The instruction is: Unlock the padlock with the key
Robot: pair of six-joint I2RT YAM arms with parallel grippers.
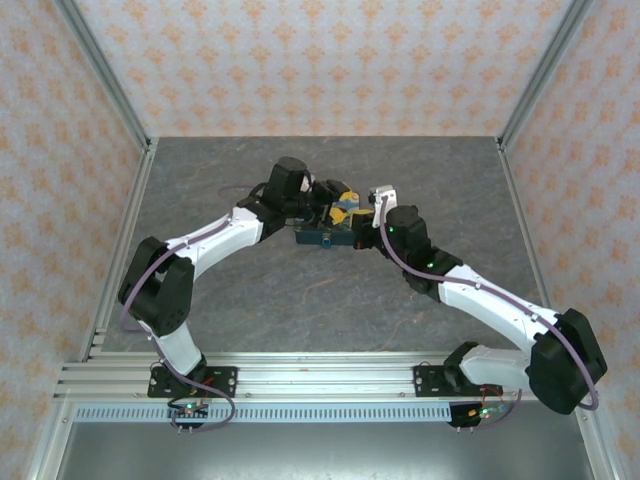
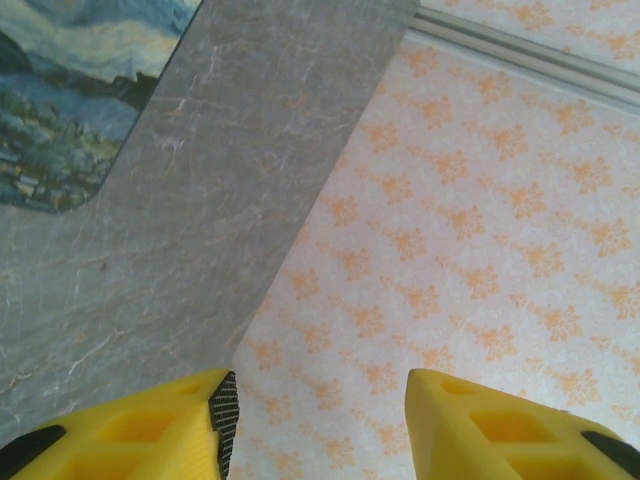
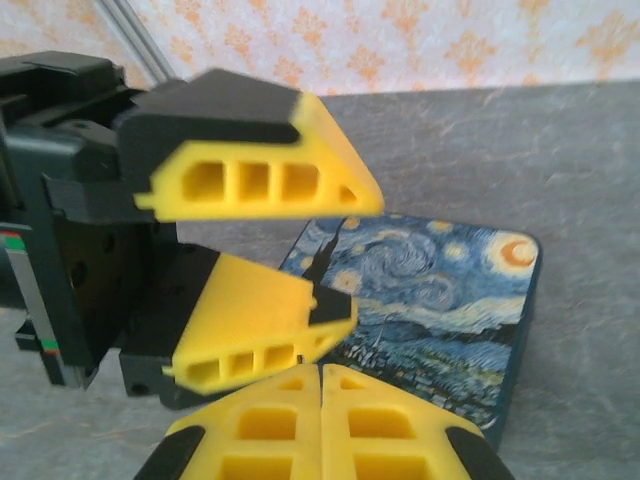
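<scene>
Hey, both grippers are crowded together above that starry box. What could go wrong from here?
1. The open left gripper sits right beside the shut right gripper, so a small move by either arm could make their fingers collide.
2. Both are well above the box, but a low sideways move might shove it across the table.

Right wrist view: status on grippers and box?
Left gripper open, jaws well above the starry box. Right gripper shut, high above the box; can't tell if it pinches anything. Left gripper crowds the approach.
</scene>
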